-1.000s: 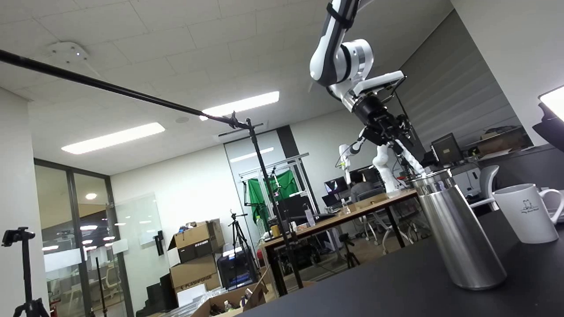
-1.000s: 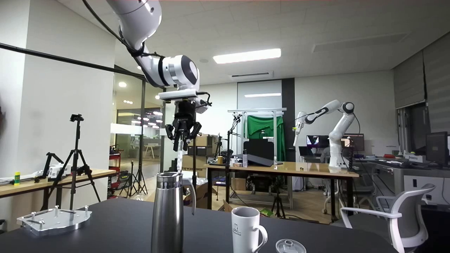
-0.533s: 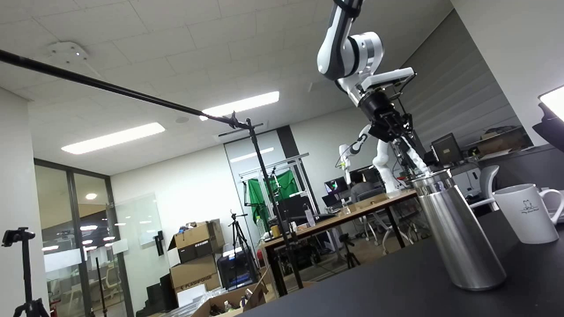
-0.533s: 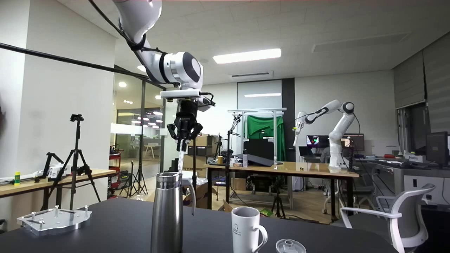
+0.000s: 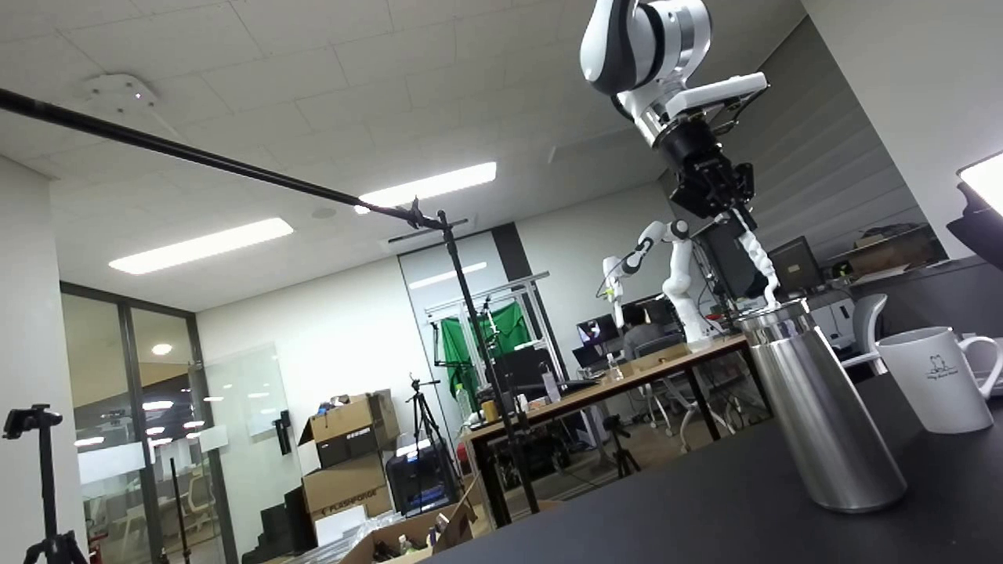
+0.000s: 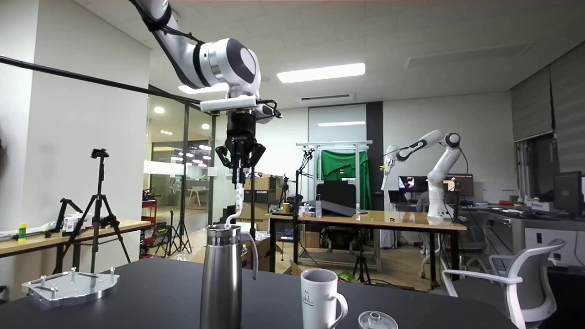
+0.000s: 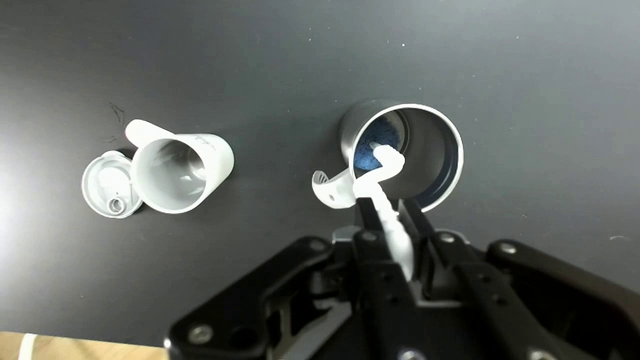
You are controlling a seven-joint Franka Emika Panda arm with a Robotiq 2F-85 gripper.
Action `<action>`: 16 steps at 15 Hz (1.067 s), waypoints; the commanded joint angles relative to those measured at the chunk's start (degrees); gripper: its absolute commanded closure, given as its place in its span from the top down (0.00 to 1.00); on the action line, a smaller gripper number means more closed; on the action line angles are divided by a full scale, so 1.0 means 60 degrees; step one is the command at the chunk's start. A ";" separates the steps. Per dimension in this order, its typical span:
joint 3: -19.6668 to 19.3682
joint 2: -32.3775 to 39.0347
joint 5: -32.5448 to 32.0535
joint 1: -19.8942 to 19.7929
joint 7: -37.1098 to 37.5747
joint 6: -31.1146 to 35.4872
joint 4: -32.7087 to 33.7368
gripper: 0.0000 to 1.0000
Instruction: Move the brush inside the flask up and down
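Observation:
The flask [image 5: 823, 415], a brushed steel bottle with a pale curved handle [image 6: 255, 256], stands upright on the dark table in both exterior views [image 6: 221, 278]. The brush [image 5: 758, 254] has a white, twisted grip with a bend near the flask mouth [image 6: 239, 198]. In the wrist view its white grip [image 7: 391, 161] leads to blue bristles [image 7: 377, 135] inside the flask [image 7: 354, 122]. My gripper [image 7: 386, 202] is shut on the brush's grip, above the mouth, in both exterior views [image 5: 740, 213] [image 6: 238, 177]. The upper end of the grip is hidden between the fingers.
A white mug [image 6: 317, 299] stands beside the flask, also in the wrist view [image 7: 220, 155]. A clear lid [image 7: 112, 185] lies by the mug. A metal plate with posts [image 6: 68, 288] lies at the table's far left. The table edge shows at the wrist view's lower left.
My gripper has risen with the brush, so more of its white grip and its bend show above the flask mouth. The flask has shifted very slightly to the right in both exterior views.

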 commanded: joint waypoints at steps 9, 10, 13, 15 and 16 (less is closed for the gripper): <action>-0.0126 -0.2565 -0.0046 -0.0121 0.0171 0.0875 -0.1621 0.04; -0.0172 -0.2436 -0.0065 -0.0160 0.0094 0.0909 -0.1649 0.04; -0.0304 -0.1712 -0.0123 -0.0312 0.0286 0.1009 -0.1798 0.04; -0.0340 -0.1202 -0.0294 -0.0364 0.0466 0.1091 -0.1855 0.04; -0.0353 -0.1028 -0.0322 -0.0366 0.0501 0.1112 -0.1838 0.04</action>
